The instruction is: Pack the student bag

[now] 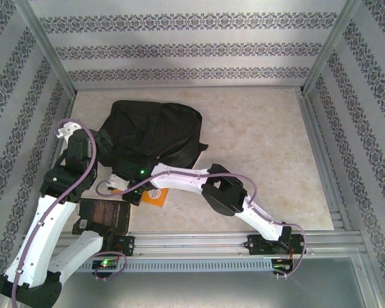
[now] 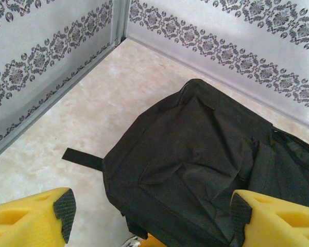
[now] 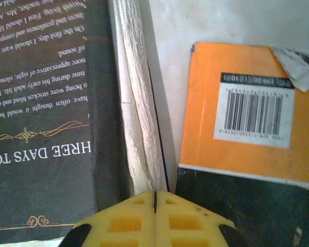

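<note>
Student bag below spread L jaws; R jaws closed over books.

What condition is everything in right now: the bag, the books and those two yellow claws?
student bag: lying slumped on the table; zip open or closed, cannot tell.
dark book: closed, lying flat, back cover up.
orange book: closed, lying flat, barcode side up, beside the dark book.
left gripper: open, empty, above the student bag.
right gripper: shut, holding nothing, at the dark book's page edge.

Black student bag, orange book, damask-banded walls
</note>
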Tool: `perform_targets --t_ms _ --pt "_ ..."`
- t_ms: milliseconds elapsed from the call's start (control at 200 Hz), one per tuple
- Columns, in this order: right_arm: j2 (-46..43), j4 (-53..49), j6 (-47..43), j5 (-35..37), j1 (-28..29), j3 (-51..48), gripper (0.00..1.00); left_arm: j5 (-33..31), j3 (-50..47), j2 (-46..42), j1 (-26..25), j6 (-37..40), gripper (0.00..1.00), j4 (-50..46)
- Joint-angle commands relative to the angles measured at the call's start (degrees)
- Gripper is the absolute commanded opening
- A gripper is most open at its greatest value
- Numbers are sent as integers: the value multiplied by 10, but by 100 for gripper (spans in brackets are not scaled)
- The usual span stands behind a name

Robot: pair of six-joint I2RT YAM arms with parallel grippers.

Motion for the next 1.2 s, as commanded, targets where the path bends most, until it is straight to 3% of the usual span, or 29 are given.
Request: perform_targets --t_ms 0,225,475,530,545,610,684,934,1194 --pt "-23 -23 0 19 9 -35 0 3 -7 1 6 15 80 14" --pt "-116 44 49 -17 -36 -139 0 16 -5 14 6 20 80 13" --pt "-198 50 75 -17 -81 -250 0 50 -3 32 5 18 80 8" --pt "-209 48 83 -58 -88 -263 0 57 -6 35 6 19 80 8" --pt "-208 42 84 -71 -90 -261 1 60 -6 36 6 19 80 8" --pt "-194 14 95 -107 -91 -235 34 64 -7 40 6 16 80 9" --pt "-164 -11 96 -141 -79 -194 45 59 -5 39 6 12 80 9" --pt "-51 -37 107 -161 -56 -49 52 48 6 33 6 17 80 6" --pt "23 -90 98 -207 -38 44 51 49 5 31 6 17 80 8"
